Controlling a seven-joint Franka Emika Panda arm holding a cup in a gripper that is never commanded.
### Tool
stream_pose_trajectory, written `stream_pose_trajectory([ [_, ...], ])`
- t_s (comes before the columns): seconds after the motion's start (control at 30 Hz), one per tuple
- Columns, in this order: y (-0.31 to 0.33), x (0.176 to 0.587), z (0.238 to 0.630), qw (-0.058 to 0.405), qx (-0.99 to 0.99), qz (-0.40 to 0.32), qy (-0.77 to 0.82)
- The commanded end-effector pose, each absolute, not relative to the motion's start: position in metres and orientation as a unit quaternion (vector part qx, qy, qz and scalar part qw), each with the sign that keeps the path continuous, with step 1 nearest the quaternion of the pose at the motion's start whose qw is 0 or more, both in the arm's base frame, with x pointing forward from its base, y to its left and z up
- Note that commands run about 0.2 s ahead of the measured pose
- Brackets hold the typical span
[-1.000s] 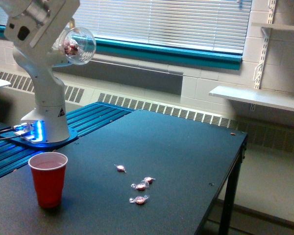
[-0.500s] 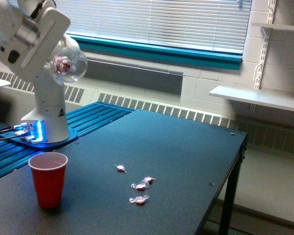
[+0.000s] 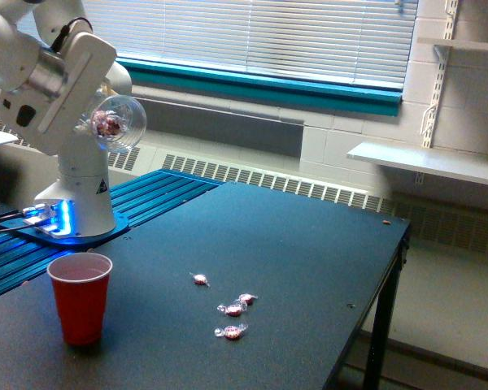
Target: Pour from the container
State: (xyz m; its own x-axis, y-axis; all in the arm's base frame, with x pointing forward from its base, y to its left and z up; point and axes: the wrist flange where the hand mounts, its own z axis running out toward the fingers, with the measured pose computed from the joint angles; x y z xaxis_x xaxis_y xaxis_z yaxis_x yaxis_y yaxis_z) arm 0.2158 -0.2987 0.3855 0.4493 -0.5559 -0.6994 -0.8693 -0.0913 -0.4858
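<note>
Matte dark table (image 3: 309,244), end effector (image 3: 98,122) gripping clear round container (image 3: 118,123), glossy red cup (image 3: 80,298)

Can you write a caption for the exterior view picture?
Robot arm holds a clear candy jar high above a red cup.

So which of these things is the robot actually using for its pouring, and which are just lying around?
Part of the job:
- clear container with candies inside, held tipped on its side
- gripper holding it
- red cup, upright on the table

Just lying about:
- four wrapped candies scattered on the black table
- wall shelf
</note>
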Motion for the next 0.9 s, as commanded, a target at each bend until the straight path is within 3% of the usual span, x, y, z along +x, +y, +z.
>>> stream_pose_trajectory([
  [0.03,-0.314,0.2,0.369,0.467,-0.71,0.154,0.503],
  [0.37,-0.32,0.185,0.319,0.465,-0.694,0.209,0.508],
  [0.9,-0.371,0.168,0.343,0.47,-0.692,0.172,0.521],
])
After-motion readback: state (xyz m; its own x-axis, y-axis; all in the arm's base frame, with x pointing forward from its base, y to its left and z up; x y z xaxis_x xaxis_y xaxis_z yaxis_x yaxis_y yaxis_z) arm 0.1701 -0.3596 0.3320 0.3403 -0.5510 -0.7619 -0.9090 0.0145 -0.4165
